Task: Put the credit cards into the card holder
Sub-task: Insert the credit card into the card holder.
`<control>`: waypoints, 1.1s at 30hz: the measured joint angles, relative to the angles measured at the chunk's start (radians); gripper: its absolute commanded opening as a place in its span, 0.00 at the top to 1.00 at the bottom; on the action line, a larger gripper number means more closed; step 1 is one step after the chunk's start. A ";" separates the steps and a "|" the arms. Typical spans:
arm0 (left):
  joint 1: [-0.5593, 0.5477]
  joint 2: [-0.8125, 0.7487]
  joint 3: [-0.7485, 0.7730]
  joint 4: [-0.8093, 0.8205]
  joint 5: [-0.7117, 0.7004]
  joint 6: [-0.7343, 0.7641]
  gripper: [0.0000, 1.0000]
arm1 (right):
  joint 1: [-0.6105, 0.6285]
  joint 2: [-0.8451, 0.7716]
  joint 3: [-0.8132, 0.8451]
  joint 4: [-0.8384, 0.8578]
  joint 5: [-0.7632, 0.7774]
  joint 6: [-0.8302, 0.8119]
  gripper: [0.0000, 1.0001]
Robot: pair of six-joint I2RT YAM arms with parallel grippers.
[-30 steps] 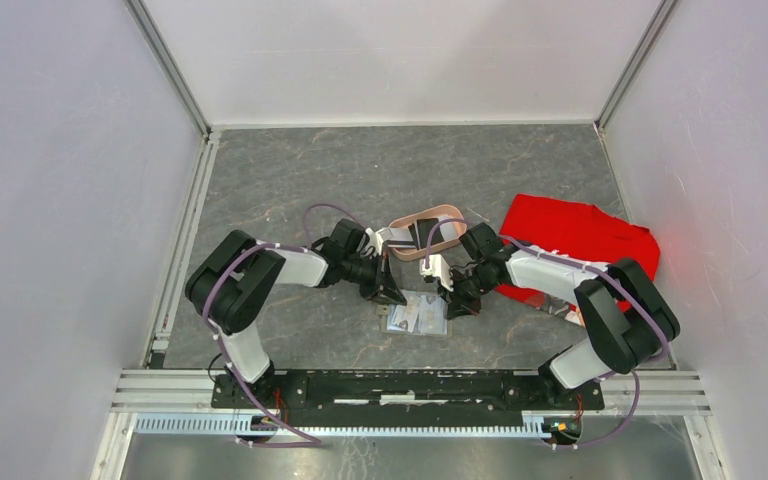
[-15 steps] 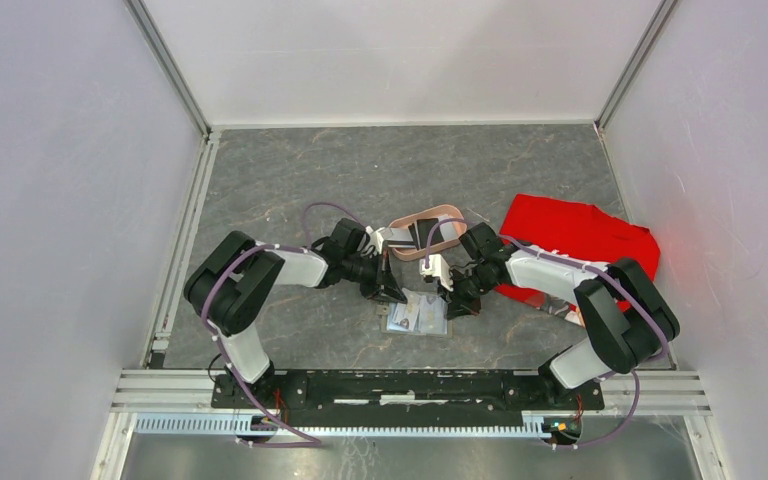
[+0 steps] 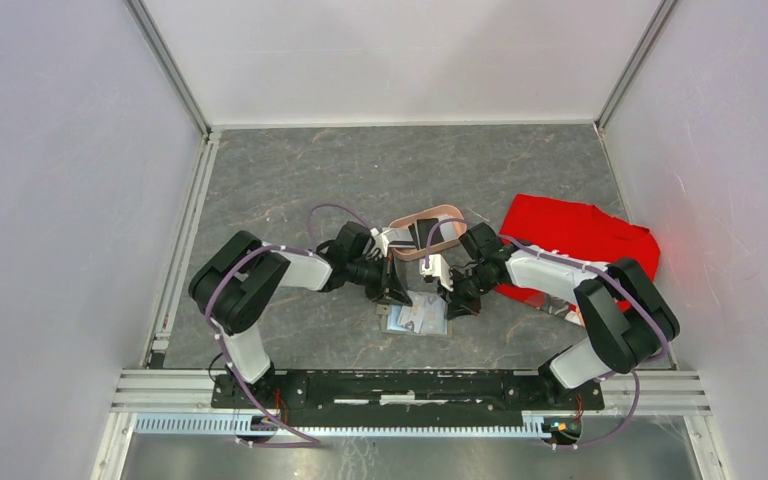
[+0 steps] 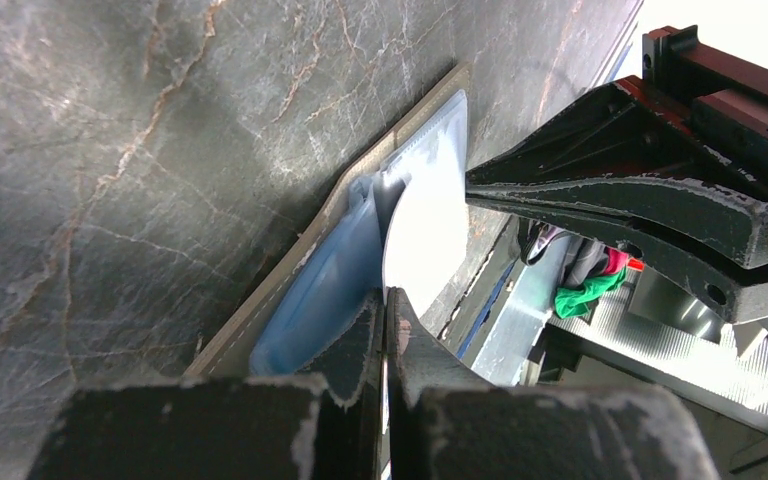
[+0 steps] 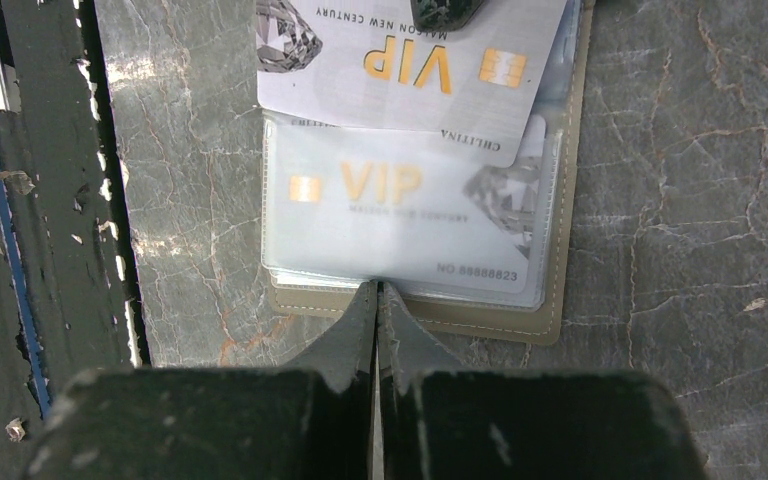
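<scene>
The left arm has shifted a little to the right, its elbow and wrist sitting closer to the centre than a second ago. The right arm and the holder [image 3: 418, 316] lie where they did.

The holder lies open and flat on the table [image 3: 360, 180], near the front edge, between the two grippers. The cards are both at the holder. One card [image 5: 410, 220], marked VIP, sits fully inside the clear pocket of the panel nearer the right wrist camera. The second card [image 5: 400, 90], also marked VIP, lies over the other panel with its long edge overlapping the top of the filled pocket. Whether any of it is under the plastic cannot be told.

The left gripper [image 4: 385, 295] has its jaws pressed together on an edge of that second card. In the left wrist view the whitish card rises tilted from the bluish pocket and runs into the seam between the fingers. In the right wrist view a dark fingertip [image 5: 447, 10] rests on top of the same card.

The right gripper [image 5: 377, 290] is closed with nothing between its jaws. Its tips rest on the olive border of the holder at the filled panel's outer edge.

Just behind the grippers sits a pink tray [image 3: 443, 211]. A red cloth [image 3: 580, 240] lies to the right, partly under the right arm.
</scene>
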 measured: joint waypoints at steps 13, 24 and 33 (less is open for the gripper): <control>-0.058 -0.074 -0.085 0.117 -0.145 -0.060 0.98 | 0.000 0.000 0.000 0.000 0.000 0.000 0.98; -0.076 -0.076 -0.152 0.248 -0.209 -0.121 0.98 | 0.002 0.000 0.002 -0.002 0.000 0.000 0.99; -0.092 -0.085 -0.185 0.320 -0.249 -0.158 0.98 | 0.002 0.000 0.002 -0.002 0.000 0.000 0.99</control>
